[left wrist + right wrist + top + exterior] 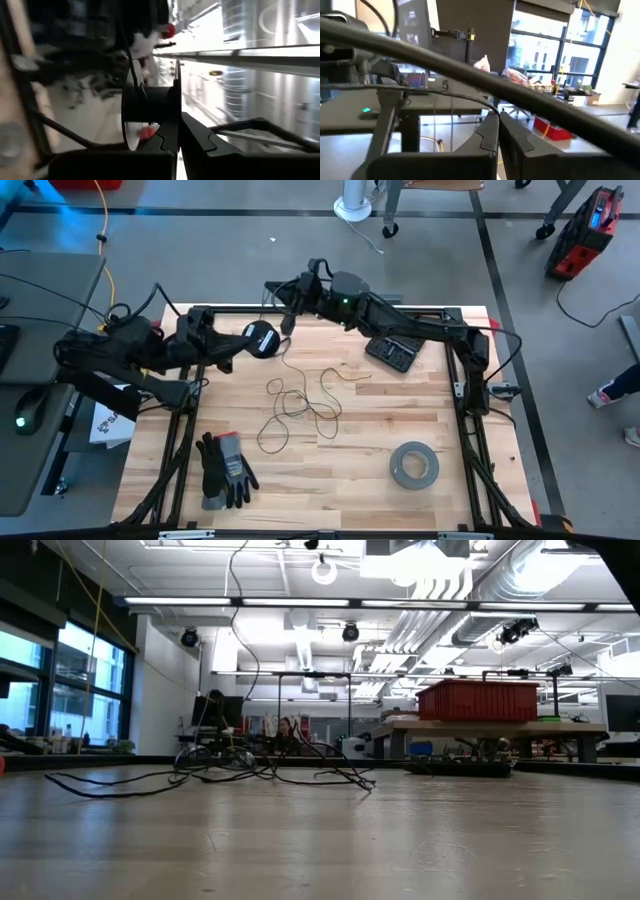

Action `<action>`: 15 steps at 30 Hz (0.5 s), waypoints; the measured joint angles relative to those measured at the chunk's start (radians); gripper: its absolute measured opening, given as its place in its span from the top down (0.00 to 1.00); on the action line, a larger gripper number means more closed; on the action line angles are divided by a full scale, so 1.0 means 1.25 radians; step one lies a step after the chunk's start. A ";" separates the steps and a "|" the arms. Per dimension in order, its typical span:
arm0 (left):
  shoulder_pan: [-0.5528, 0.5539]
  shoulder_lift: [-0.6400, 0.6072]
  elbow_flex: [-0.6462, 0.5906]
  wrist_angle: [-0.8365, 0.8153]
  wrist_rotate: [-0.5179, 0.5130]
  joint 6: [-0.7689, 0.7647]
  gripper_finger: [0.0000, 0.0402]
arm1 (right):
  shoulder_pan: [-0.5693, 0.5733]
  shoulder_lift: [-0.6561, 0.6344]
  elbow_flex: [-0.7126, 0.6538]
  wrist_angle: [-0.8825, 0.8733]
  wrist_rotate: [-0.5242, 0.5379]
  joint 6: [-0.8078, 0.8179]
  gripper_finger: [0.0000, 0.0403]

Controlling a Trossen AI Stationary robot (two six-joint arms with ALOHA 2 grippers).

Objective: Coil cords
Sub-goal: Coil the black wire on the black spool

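Observation:
The thin dark cord (pixel 300 405) lies in a loose tangle on the wooden table, seen low across the boards in the low view as cord loops (pixel 220 768). One strand (pixel 236 600) rises out of that picture. Its small black spool (pixel 262 338) is held off the table near the far left corner by my left gripper (pixel 247 342), which is shut on it. My right gripper (pixel 275 288) reaches in level from the right, just beyond the spool, shut on the cord (pixel 445 94). My left gripper pinches one flange of the spool (pixel 176 107) at its rim between its two fingers (pixel 200 142). The fingers come in about level from the table's left. The spool is lifted clear, edge-on to the wrist camera, with its hub (pixel 152 104) beside the fingers. My right gripper pinches a single strand of the cord (pixel 492 111) at its shut fingertips (pixel 489 131). The fingers are about level and point toward the table's left. The strand runs off from the tips in a shallow bow, clear of the table.
A grey tape roll (pixel 413 465) lies at the near right and a pair of dark gloves (pixel 225 470) at the near left. A black case (pixel 393 352) sits under the right arm. Black frame rails (pixel 470 410) border the table. A yellow cable (pixel 103 230) runs on the floor.

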 joint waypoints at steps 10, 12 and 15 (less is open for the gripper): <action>0.044 -0.082 0.001 -0.240 -0.038 0.199 1.00 | -0.009 -0.073 0.000 -0.207 -0.014 -0.054 1.00; 0.057 -0.082 0.000 -0.267 -0.048 0.270 1.00 | -0.009 -0.088 0.000 -0.245 -0.019 -0.054 1.00; 0.074 -0.078 0.000 -0.280 -0.080 0.404 1.00 | -0.007 -0.110 0.000 -0.301 -0.022 -0.045 1.00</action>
